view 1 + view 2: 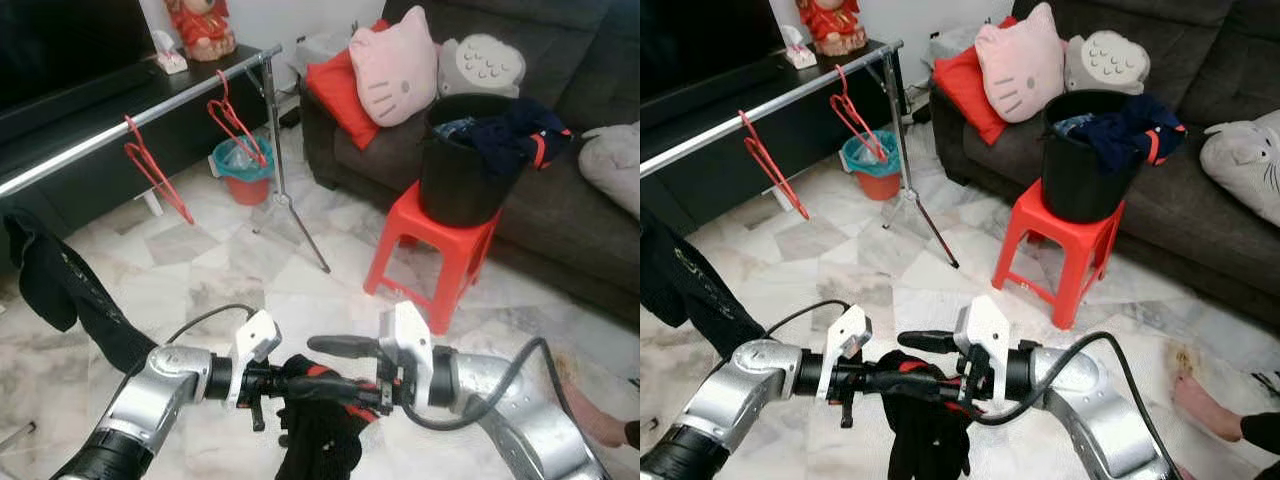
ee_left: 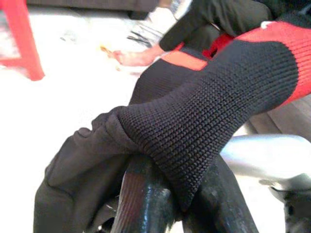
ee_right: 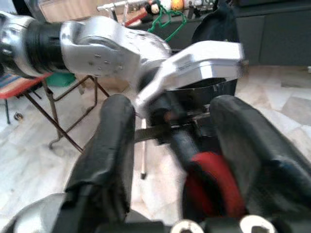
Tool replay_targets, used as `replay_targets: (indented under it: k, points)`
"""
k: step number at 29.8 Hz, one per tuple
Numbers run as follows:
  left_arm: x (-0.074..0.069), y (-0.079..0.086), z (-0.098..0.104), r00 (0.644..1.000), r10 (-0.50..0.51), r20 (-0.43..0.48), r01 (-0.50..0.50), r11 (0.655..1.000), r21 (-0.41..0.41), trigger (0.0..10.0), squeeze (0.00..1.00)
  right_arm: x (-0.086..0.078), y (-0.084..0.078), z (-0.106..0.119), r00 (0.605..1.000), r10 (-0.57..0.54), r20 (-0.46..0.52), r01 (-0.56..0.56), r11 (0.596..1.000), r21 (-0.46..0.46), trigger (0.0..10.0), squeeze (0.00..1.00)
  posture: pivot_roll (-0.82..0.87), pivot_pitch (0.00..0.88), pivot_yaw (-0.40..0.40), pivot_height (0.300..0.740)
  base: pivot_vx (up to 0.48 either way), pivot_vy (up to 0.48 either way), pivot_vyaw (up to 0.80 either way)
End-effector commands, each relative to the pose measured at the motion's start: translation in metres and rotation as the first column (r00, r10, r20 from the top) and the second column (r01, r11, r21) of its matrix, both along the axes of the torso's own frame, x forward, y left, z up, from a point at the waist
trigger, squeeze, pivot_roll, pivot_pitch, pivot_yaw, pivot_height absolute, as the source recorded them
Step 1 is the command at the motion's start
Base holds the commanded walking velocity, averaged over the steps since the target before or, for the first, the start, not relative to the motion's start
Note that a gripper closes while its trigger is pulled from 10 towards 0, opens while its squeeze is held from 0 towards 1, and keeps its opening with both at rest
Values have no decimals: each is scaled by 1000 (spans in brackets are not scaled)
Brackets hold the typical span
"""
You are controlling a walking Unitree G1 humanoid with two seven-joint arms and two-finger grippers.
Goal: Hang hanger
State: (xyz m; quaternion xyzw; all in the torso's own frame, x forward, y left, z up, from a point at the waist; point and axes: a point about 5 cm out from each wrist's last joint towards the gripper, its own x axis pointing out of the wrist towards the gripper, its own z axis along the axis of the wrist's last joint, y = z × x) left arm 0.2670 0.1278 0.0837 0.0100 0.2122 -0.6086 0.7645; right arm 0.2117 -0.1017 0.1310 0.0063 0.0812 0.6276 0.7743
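A black garment (image 1: 320, 440) with red trim is held low in front of me, between both arms. My left gripper (image 1: 283, 385) is shut on it from the left, and the knitted cloth (image 2: 204, 121) drapes over its fingers. My right gripper (image 1: 305, 367) faces it from the right and stands open, its fingers (image 3: 107, 145) on either side of the garment's red trim (image 3: 214, 184). The silver clothes rail (image 1: 130, 120) runs at the far left, with two bare red hangers (image 1: 155, 175) (image 1: 235, 120) on it.
Another black garment (image 1: 60, 280) hangs at the near left. A black bucket (image 1: 460, 170) of clothes sits on a red stool (image 1: 440, 250) before the dark sofa (image 1: 580, 200). The rail's tripod stand (image 1: 285, 200) and a teal bin (image 1: 245, 165) are behind. A person's foot (image 1: 590, 415) rests at right.
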Motion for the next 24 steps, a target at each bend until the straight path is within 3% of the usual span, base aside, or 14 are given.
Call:
replay_targets:
  k: [1,7,9,10,11,12,13,14,15,17,18,20,23,24]
  points:
    - [6,4,5,999,31,37,-31,1000,1,0,0,-5,0,7,1000,-4,7,4,1000,27,10000,1000,-29,56,60,740,0,0,0]
    - [9,4,3,997,61,50,-62,998,8,0,0,-11,-7,4,996,-78,-32,80,994,72,10000,1000,-35,54,60,740,0,0,0]
    - [16,5,1,989,117,87,-120,992,30,0,0,-2,-18,-2,965,-256,-54,261,959,109,10000,1000,-34,53,59,740,0,0,0]
    - [20,6,0,984,148,99,-152,988,38,0,0,4,-24,-5,938,-340,-62,345,932,110,10000,847,-33,52,56,740,0,0,0]
    - [22,7,0,980,168,106,-173,984,42,0,0,7,-28,-8,917,-392,-67,398,911,109,10000,847,-33,52,56,740,0,0,0]
    - [25,8,1,973,192,129,-199,979,46,3725,0,13,-34,-12,880,-468,-88,475,872,119,10000,0,-34,52,57,740,0,0,0]
    - [25,8,1,973,192,129,-199,979,46,3725,0,13,-34,-12,880,-468,-88,475,872,119,10000,0,-34,52,57,740,0,0,0]
    - [27,9,1,968,205,144,-214,976,48,8078,0,16,-38,-14,852,-513,-104,523,843,126,10000,0,-34,52,57,740,0,0,0]
    - [32,9,2,957,239,164,-249,968,43,10000,0,30,-60,-27,688,-692,-219,723,679,127,10000,0,-39,51,59,740,0,0,0]
    - [32,9,2,957,239,164,-249,968,43,10000,0,30,-60,-27,688,-692,-219,723,679,127,10000,0,-39,51,59,740,0,0,0]
    - [36,9,3,947,262,183,-273,961,37,10000,0,39,-78,-42,509,-796,-327,856,509,93,10000,0,-38,51,59,740,0,0,0]
    - [39,9,5,937,286,199,-298,954,29,10000,0,46,-89,-56,348,-829,-438,930,364,48,10000,0,-37,50,59,740,0,0,0]
    - [42,9,6,923,316,218,-328,945,20,10000,0,51,-101,-72,164,-806,-569,980,200,0,10000,0,-33,51,59,740,0,0,0]
    - [42,9,6,923,316,218,-328,945,20,10000,0,51,-101,-72,164,-806,-569,980,200,0,10000,0,-33,51,59,740,0,0,0]
